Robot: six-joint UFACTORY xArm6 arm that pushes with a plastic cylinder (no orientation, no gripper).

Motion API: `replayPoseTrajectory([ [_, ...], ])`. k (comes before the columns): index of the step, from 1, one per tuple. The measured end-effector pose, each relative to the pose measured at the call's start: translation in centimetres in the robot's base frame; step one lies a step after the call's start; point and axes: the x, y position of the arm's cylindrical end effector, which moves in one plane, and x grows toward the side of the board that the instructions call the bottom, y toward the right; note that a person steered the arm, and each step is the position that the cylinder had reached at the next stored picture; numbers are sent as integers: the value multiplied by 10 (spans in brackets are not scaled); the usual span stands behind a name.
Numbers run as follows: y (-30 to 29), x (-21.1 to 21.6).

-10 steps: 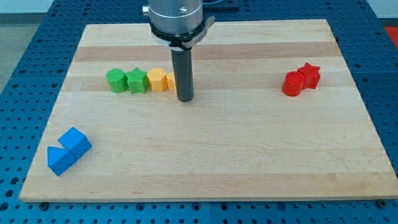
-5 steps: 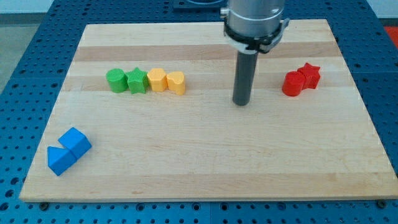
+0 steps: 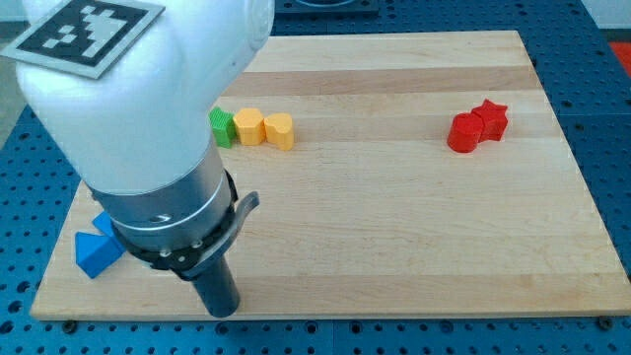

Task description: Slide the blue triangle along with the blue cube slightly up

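Note:
The blue triangle (image 3: 93, 253) lies near the board's bottom left corner. Only a sliver of the blue cube (image 3: 102, 224) shows just above it; the arm's body hides the remainder. My tip (image 3: 223, 312) rests by the board's bottom edge, to the right of the blue triangle and clearly apart from it. The big white and grey arm body fills the view's left and top.
A green block (image 3: 222, 128) peeks out from behind the arm, with two yellow blocks (image 3: 249, 126) (image 3: 280, 130) in a row to its right. A red cylinder (image 3: 461, 132) and a red star (image 3: 491, 118) sit together at the right. The wooden board (image 3: 414, 237) ends just below my tip.
My tip swept from the upper middle, first right, then down to the bottom left near the blue pair. The arm now covers a green block and most of the blue cube. No block moved.

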Motion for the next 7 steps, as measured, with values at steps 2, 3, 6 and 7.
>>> replayPoseTrajectory([
  [2,-111,-1],
  [3,-154,-1],
  [6,-141,-38],
  [7,-132,-48],
])
